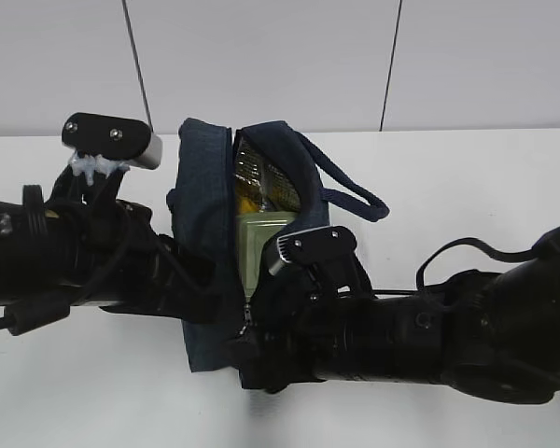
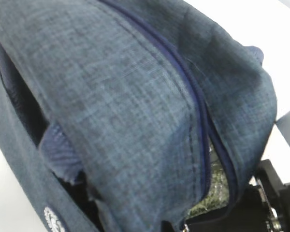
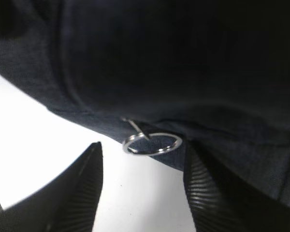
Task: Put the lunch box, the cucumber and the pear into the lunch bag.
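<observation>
Navy bag (image 1: 205, 233) is sitting mid-table, gaping open, with the green-lidded box (image 1: 261, 245) and something yellow showing inside; both arms are flanking its near end. Left wrist view is filling with bag fabric (image 2: 135, 111); that gripper, unseen, is closed. Right wrist view is showing the right gripper (image 3: 142, 176) spread apart, the zipper ring (image 3: 152, 143) lying loose between its fingers (image 3: 84, 183).

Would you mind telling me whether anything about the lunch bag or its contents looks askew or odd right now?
The lunch bag stands upright on the table, its zipper gaping. The lunch box shows through the gap with something yellow above it. The ring pull hangs loose between the right gripper's open fingers. Nothing looks spilled or damaged.
</observation>
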Controlling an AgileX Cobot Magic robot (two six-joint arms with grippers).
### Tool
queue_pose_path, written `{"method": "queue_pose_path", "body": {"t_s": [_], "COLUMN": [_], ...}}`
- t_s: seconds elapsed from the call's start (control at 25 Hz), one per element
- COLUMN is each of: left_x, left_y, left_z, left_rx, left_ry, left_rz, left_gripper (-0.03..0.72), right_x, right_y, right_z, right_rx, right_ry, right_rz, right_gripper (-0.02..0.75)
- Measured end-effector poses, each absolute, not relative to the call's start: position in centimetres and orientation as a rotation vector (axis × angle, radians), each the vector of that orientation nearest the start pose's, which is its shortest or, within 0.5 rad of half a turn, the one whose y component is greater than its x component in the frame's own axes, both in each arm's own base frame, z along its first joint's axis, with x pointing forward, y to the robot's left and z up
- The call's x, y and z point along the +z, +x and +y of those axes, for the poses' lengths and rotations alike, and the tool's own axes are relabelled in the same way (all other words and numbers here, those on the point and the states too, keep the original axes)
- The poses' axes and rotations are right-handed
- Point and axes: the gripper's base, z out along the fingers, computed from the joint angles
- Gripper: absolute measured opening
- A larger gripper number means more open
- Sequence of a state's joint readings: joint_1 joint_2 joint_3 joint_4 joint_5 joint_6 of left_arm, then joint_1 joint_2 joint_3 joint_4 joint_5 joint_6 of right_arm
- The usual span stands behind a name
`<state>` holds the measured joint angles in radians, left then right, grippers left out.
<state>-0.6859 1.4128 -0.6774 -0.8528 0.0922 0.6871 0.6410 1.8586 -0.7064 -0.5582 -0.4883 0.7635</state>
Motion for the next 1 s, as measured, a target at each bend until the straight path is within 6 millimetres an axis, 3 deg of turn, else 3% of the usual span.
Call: {"method": "queue_pose_path", "body": {"t_s": [0.28, 0.64, 1.0], "left_x": [21.51, 21.51, 21.51], "left_y": [20.97, 20.97, 20.97], "left_z": [-17.95, -17.95, -17.95], "left_rx": [-0.513, -0.513, -0.513], "left_ry": [0.636, 0.636, 0.637], "left_rz": [2.241, 2.241, 2.241], "left_gripper": [0.003, 0.003, 0.003], "right_x": [12.0, 11.79, 11.76], "right_y": [25.27, 25.52, 25.29], "right_z": [21.13, 20.89, 21.05], "right_rx": [0.738, 0.675, 0.667], "right_ry": [-0.476, -0.459, -0.569], "right_rz": [2.269, 2.324, 2.302], "right_gripper": [0.412, 0.211, 0.197]}}
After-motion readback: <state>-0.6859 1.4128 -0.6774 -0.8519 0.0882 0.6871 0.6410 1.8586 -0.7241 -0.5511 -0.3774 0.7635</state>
